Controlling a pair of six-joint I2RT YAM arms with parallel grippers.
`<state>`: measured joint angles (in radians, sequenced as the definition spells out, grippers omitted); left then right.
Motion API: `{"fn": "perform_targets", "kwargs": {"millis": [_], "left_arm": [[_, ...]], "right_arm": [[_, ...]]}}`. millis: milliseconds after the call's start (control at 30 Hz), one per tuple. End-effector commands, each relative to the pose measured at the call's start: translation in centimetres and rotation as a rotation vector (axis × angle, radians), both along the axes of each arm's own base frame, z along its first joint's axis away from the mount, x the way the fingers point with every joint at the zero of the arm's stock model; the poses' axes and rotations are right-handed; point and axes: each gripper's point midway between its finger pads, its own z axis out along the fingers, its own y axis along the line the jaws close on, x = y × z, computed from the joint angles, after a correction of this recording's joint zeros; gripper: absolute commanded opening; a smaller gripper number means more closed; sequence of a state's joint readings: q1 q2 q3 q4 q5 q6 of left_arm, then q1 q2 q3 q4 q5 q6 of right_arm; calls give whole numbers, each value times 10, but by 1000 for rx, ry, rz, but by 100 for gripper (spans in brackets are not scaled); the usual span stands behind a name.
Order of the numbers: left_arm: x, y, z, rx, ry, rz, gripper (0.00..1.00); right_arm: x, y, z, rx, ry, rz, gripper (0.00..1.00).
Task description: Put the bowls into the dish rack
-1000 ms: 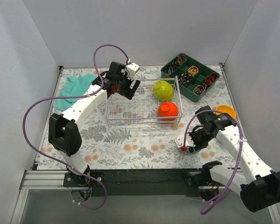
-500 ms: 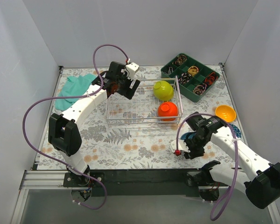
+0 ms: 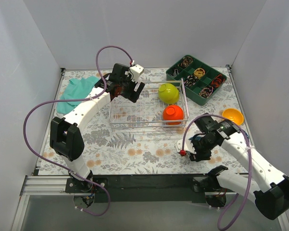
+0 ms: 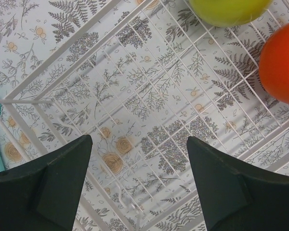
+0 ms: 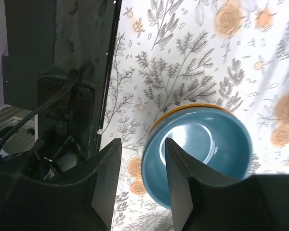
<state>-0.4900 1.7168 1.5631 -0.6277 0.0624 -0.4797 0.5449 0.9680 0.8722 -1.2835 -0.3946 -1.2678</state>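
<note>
From my remote station, the dish rack [image 3: 130, 109] sits mid-table [image 3: 135, 149], with a yellow-green bowl [image 3: 168, 93] and an orange-red bowl [image 3: 173, 113] inside its right end. My left end effector [image 4: 138, 139] hovers above the rack's left end, fingers wide apart, gripping nothing. My right end effector [image 5: 143, 144], fingers apart, straddles the rim of a blue bowl [image 5: 197, 149] near the table's front edge.

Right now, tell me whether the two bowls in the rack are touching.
Apart. The left wrist view shows a plain gap between the green bowl and the orange bowl.
</note>
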Motion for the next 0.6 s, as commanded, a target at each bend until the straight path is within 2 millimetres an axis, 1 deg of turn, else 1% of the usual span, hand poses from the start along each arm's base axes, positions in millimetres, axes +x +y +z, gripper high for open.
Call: {"fn": "perform_targets", "kwargs": {"millis": [0,100,233,400,467,533,567], "left_arm": [[-1,-2,19,-40,-31,-9,80],[-1,-3,20,-43,-31,-7,80],[-2,-3,19,-46,-25,-6,80],[-3,-3,18,-46,-20,-8,80],[-3,-2,17,-45,-21,-6,80],[-2,-3,16,-47,-19,-6,80],[-2,-4,16,-48,-17,-7,80]], "right_arm": [[-12,-15,-18,-84,66,-23,52],[-14,-19,-25,-124,94,-45,53],[-7,-17,-28,-131,91,-69,54],[1,-14,-27,-116,54,-76,54],[4,-17,-31,-131,35,-84,54],[12,-18,-33,-134,-6,-99,54],[11,-20,-37,-144,-6,-100,54]]}}
